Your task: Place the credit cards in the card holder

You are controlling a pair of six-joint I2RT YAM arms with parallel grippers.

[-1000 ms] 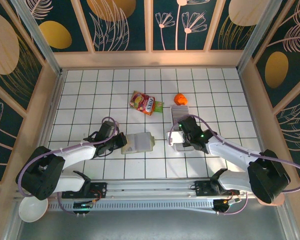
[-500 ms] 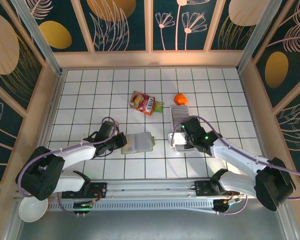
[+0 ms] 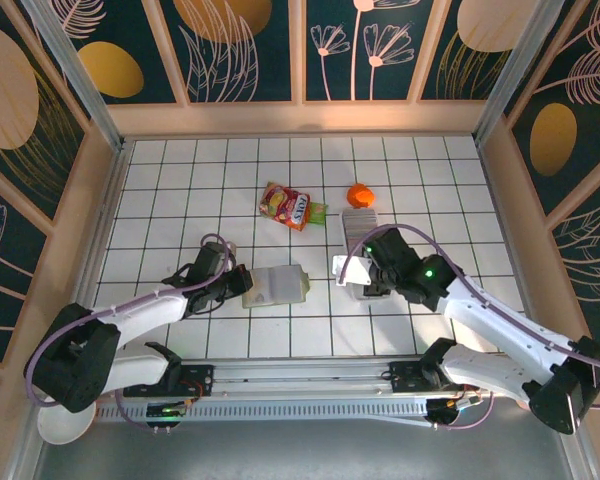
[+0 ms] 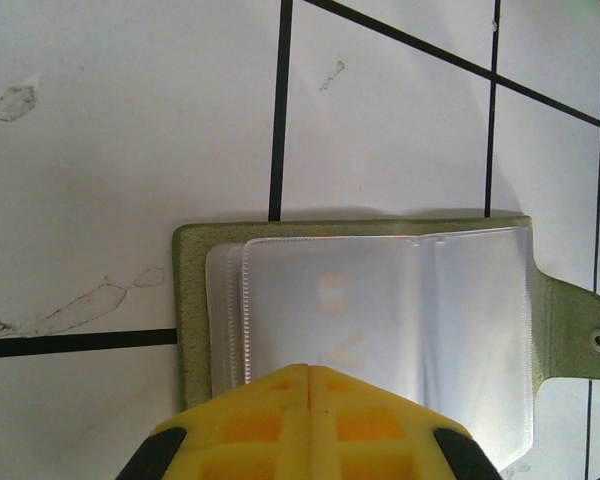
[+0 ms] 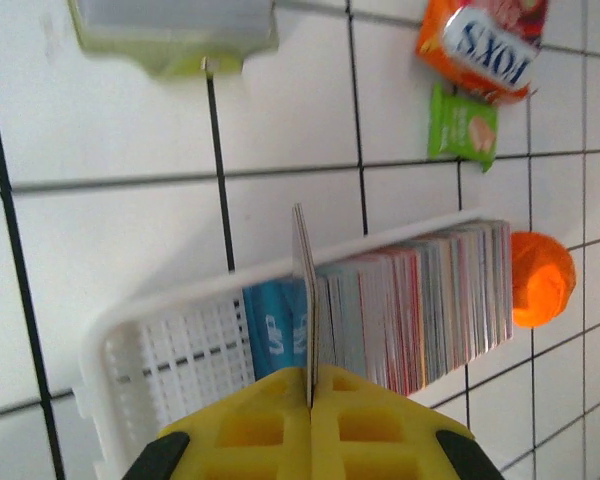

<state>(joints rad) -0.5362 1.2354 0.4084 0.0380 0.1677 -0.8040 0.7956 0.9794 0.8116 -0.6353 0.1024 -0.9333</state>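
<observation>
The task looks barely begun: the card holder (image 4: pixel 380 300) lies open on the worktop (image 4: pixel 130 120), its clear pockets apparently empty, the left claw (image 4: pixel 308 370) closed tight over its near edge. The right claw (image 5: pixel 310 372) pinches a single card (image 5: pixel 303 290) upright over the white tray (image 5: pixel 170 350), where the other credit cards (image 5: pixel 420 295) stand packed, not yet moved.

One card holder (image 4: pixel 380 300), one tray (image 5: pixel 170 350), many credit cards (image 5: pixel 420 300), two packets (image 5: pixel 485 45), one orange object (image 5: pixel 540 278).
</observation>
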